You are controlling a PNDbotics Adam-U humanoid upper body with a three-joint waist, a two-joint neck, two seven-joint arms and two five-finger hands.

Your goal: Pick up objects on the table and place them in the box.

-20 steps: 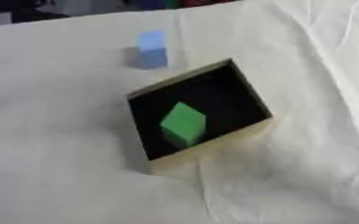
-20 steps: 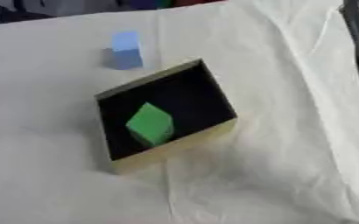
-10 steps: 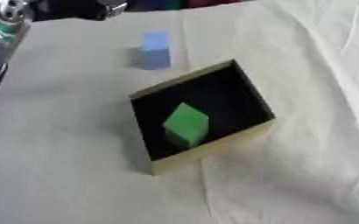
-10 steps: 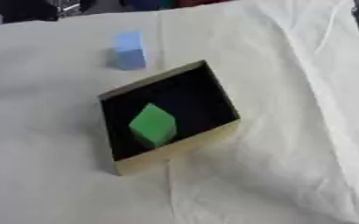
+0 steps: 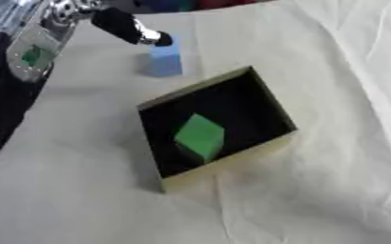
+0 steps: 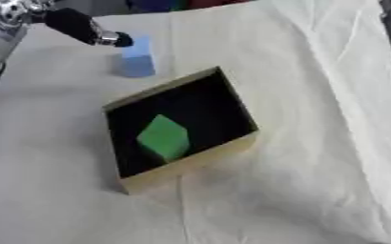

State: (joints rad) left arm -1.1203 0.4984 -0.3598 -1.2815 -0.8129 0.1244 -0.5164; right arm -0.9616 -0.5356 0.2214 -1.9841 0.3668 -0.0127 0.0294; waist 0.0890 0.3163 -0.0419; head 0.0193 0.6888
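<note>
Blue block [image 5: 164, 62] unmarked; left robot hand [image 5: 130, 28] fingertip at its top.

The left hand [image 5: 132, 29] enters from the upper left corner with most of it cut off by the picture's edge; only one dark finger shows, so whether the hand is open or curled cannot be told. Its fingertip covers the top far corner of the blue block [image 5: 165, 61], and contact cannot be confirmed. The green block sits inside the open box.
</note>
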